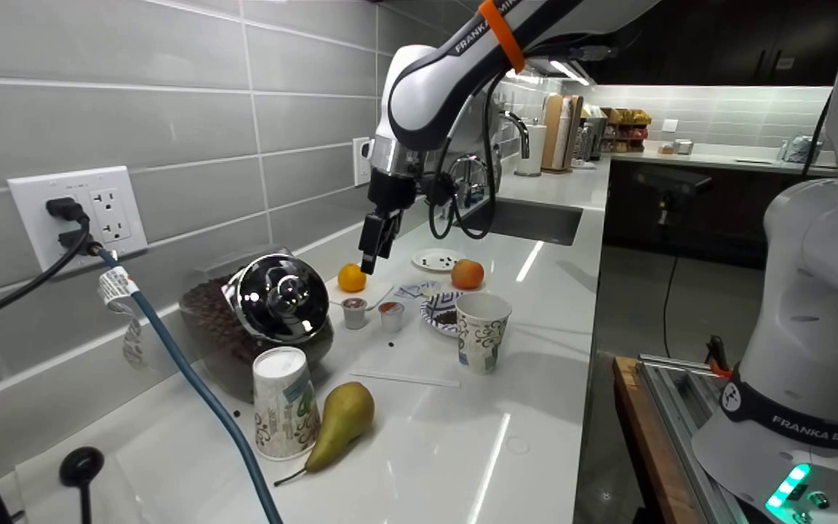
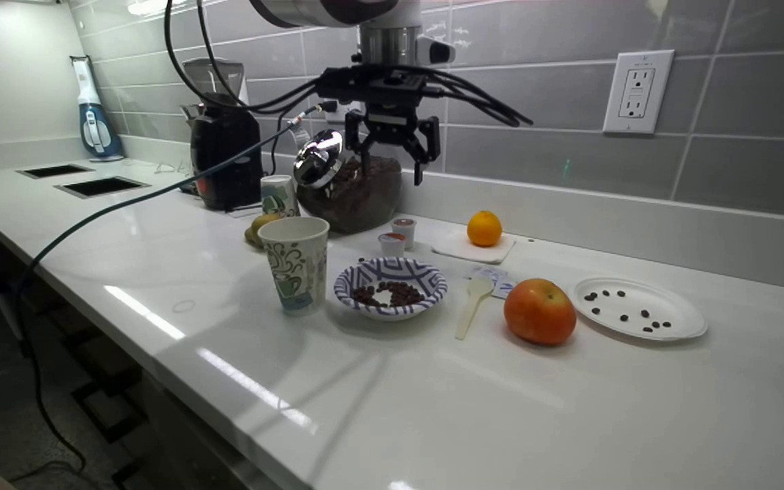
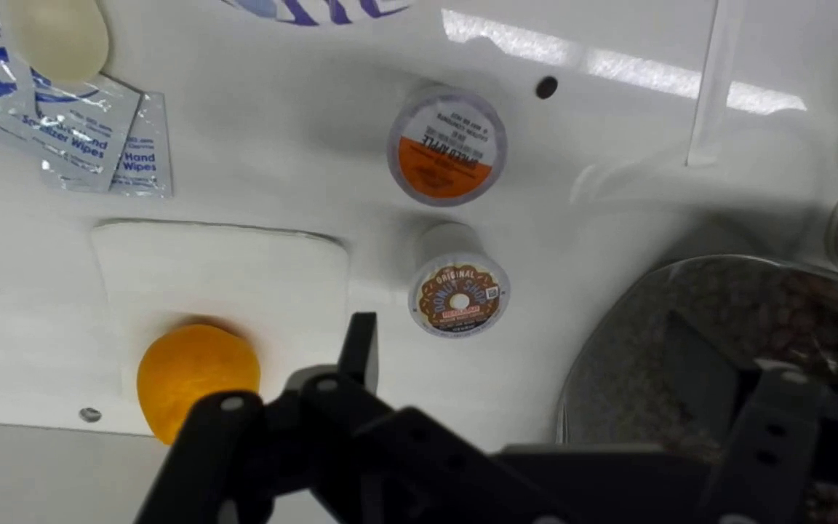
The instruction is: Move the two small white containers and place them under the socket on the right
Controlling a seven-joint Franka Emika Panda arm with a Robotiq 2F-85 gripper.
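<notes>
currently gripper (image 2: 392,170) held aloft, jaws spread, empty; orange-lidded container (image 3: 448,148), brown-lidded container (image 3: 458,290) set close together near bean jar (image 2: 354,204) (tight gap): either container could be toppled by off-centre descent.

a rounded, white-and-black robot arm (image 1: 428,94) is wearing a flat orange band (image 1: 502,36) and looped black cables (image 1: 492,182).

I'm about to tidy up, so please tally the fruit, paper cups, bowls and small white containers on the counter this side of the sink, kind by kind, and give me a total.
Fruit: 3
Paper cups: 2
Bowl: 1
Small white containers: 2
Total: 8
</notes>
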